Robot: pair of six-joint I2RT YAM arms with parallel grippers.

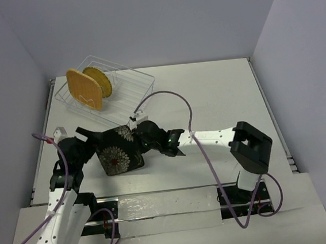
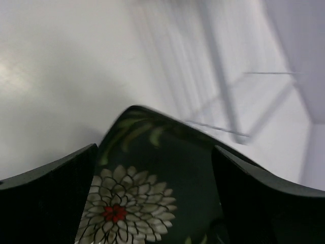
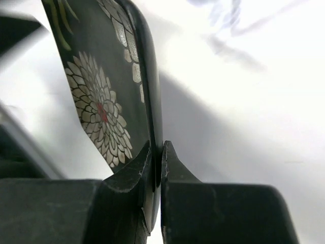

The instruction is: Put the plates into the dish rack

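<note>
The black plate (image 1: 118,151) with white flowers is seen over the near-left part of the surface (image 1: 218,93), close to the dish rack (image 1: 130,86). It is gripped at its right edge by the right gripper (image 3: 156,161): in the right wrist view the two fingers are closed almost together on the thin rim, and the plate stands nearly on edge, its flowered face turned to the left. Whether its lower edge touches the surface cannot be told.

The left gripper (image 2: 155,152) is placed at the plate's upper left corner. Its fingers (image 2: 56,188) are spread wide, and the rounded corner and one large white flower with a red centre are seen between them. It cannot be told whether the pads touch the plate.

The dish rack is set at the far left corner of the surface. Two plates are stood on edge in it, side by side at its left end: the orange plate (image 1: 83,88) nearer the left edge, and the yellow plate (image 1: 100,80) just beside it towards the right. The rest of the rack's slots are unfilled.
</note>
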